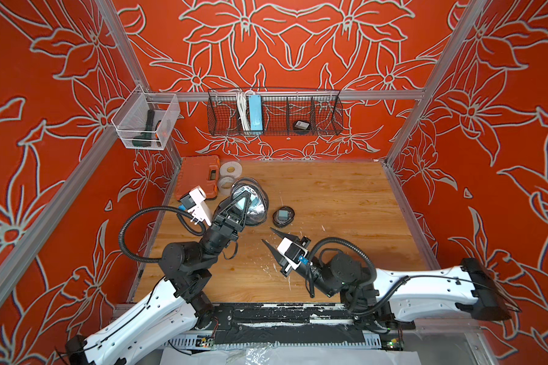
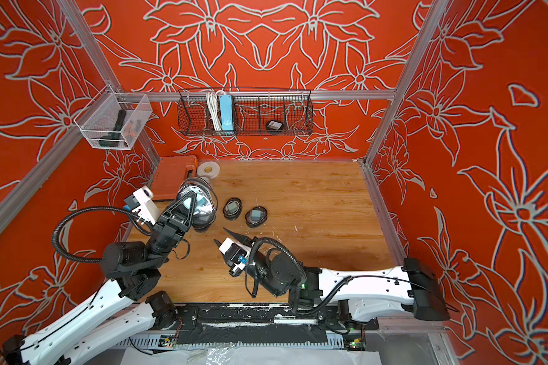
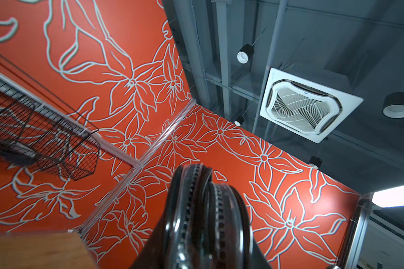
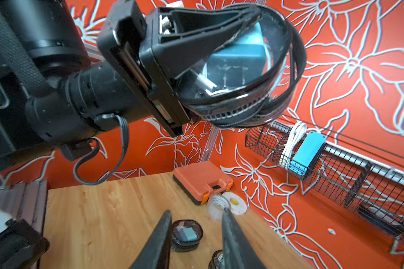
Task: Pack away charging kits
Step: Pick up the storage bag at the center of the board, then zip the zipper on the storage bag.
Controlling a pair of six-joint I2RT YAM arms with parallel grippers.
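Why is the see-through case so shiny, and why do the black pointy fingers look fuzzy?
In a top view, the clear case shows white glare streaks that hide part of its inside. In the right wrist view, the fingers of the right gripper sit very near the lens and look smeared. In the left wrist view, the case's zipper rim is soft too.

Right half of table (image 1: 345, 202) lay open. Far-left corner was blocked by orange toolbox (image 1: 200, 172) and tape rolls (image 1: 230, 170). Left gripper (image 1: 242, 197), clamping a clear case (image 1: 257, 207), overhung mid-left; two small cases (image 2: 232, 208) sat ahead of right gripper (image 2: 219, 234).
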